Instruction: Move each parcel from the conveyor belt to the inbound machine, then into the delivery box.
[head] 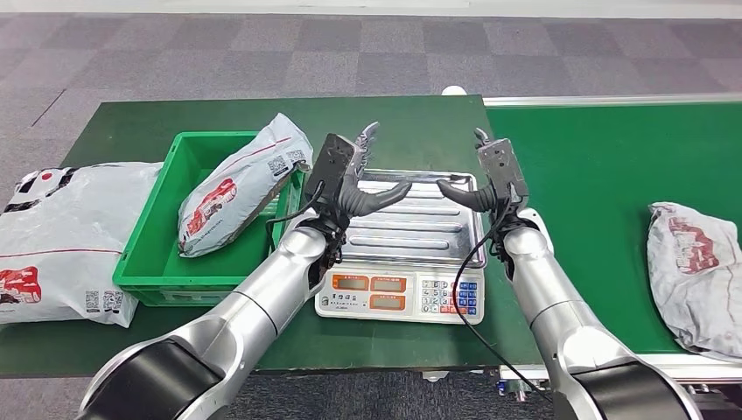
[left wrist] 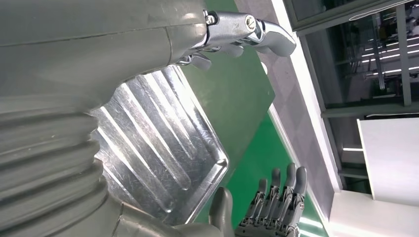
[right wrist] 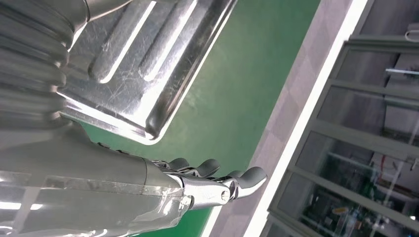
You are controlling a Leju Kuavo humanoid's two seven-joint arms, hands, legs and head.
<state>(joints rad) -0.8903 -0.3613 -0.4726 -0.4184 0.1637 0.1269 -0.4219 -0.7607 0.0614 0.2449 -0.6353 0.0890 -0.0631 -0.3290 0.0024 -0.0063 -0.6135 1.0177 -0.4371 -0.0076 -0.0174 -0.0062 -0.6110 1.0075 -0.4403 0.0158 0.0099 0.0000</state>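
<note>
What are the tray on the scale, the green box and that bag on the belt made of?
The tray looks like scratched, ribbed, shiny metal, probably stainless steel. The green box seems to be moulded hard plastic, with an even colour and a thick rim. The bag looks like thin grey plastic film, crumpled and slightly glossy.

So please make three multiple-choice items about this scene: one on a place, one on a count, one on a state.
1. Where does the grey parcel with red print lie?
A. in the green plastic crate
B. on the steel scale tray
C. on the floor

2. How many parcels are in the head view?
A. one
B. three
C. five

3. What do the robot's left hand and right hand hold?
A. a parcel together
B. nothing
C. the tray

Key: 1 A, it leans on the crate's rim. 2 B, crate, table and green conveyor belt hold one each. 3 B, both hover open above the steel scale tray.
</note>
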